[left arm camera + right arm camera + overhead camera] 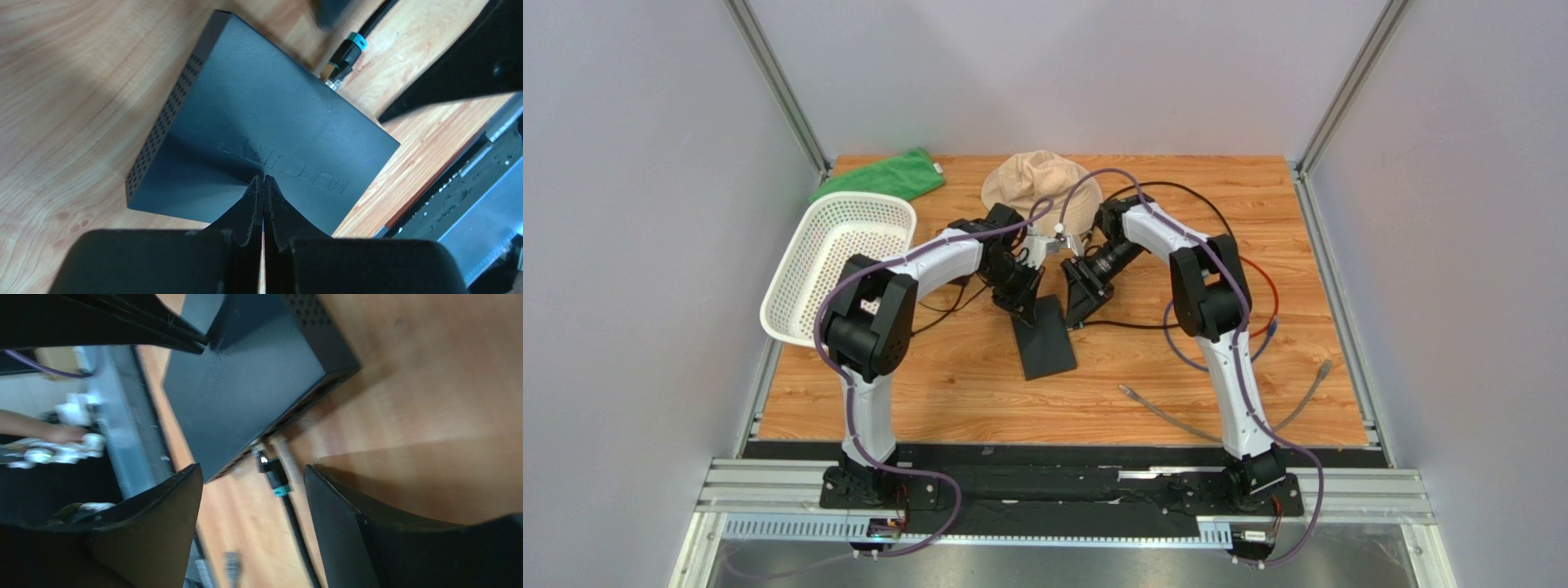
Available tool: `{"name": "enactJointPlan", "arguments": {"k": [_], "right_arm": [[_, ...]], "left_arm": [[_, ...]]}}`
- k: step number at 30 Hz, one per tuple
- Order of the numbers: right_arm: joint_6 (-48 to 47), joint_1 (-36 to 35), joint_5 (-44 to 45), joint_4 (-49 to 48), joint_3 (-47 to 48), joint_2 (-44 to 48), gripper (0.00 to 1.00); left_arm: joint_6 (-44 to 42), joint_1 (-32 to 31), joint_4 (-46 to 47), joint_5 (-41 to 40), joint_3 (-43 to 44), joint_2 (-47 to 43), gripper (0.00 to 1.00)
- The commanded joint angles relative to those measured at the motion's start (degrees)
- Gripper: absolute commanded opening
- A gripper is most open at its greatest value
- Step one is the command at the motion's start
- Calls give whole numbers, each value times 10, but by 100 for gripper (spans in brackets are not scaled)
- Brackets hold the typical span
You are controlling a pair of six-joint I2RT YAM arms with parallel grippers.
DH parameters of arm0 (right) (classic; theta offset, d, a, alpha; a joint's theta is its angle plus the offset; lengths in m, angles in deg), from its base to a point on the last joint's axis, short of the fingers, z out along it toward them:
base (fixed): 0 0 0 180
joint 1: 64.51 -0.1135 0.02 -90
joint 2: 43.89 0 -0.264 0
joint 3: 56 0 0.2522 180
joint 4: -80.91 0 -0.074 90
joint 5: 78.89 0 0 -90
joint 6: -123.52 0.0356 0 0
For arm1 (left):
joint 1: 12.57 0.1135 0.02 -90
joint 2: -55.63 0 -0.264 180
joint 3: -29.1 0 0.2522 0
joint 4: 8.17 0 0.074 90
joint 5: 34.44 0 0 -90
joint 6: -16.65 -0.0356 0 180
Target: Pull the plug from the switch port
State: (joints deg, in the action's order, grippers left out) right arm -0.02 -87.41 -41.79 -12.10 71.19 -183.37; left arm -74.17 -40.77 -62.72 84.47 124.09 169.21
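We see a light wooden table (928, 392) with a white perforated plastic basket (830, 245) at its left edge. A beige cloth hat (1032, 181) lies at the far edge and a crumpled green cloth (885, 174) in the far left corner.

Near the middle of the table lies the thin matte-black rectangular switch (1047, 343), with its socket edge turned toward the right. The left gripper (264, 182) has its fingers pressed together, tips down on the switch's top face. The right gripper (253, 471) has its jaws apart on either side of the small black plug with a teal collar (272, 473). The plug sits at the socket edge, and we cannot tell whether it is seated.

We judge these risks:
- The jaws may close on the cable behind the plug and strain it.
- The latch may catch, dragging the switch.
- The switch may pivot, being pinned at a single spot.
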Motion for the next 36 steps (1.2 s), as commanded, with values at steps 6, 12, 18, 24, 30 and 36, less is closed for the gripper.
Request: {"name": "enactJointPlan", "arguments": {"k": [6,12,18,24,30,36], "right_arm": [[18,2,-12,54,0,-24,55],[79,2,3,26,-7,-45,45],[131,0,25,-26,-30,-42,45],[161,-15,74,-42,-36,-41,45],[173,-33,123,-42,-42,-44,32],[211,-35,173,-47,-44,-53,13]], "left_arm": [[3,0,-7,-61,16,38,0],[4,0,-3,-68,12,32,0],[2,-3,-2,-72,11,32,0],[2,-5,-3,-78,10,33,0],[1,-7,-2,-84,11,33,0],[1,-8,0,-90,9,35,0]]}}
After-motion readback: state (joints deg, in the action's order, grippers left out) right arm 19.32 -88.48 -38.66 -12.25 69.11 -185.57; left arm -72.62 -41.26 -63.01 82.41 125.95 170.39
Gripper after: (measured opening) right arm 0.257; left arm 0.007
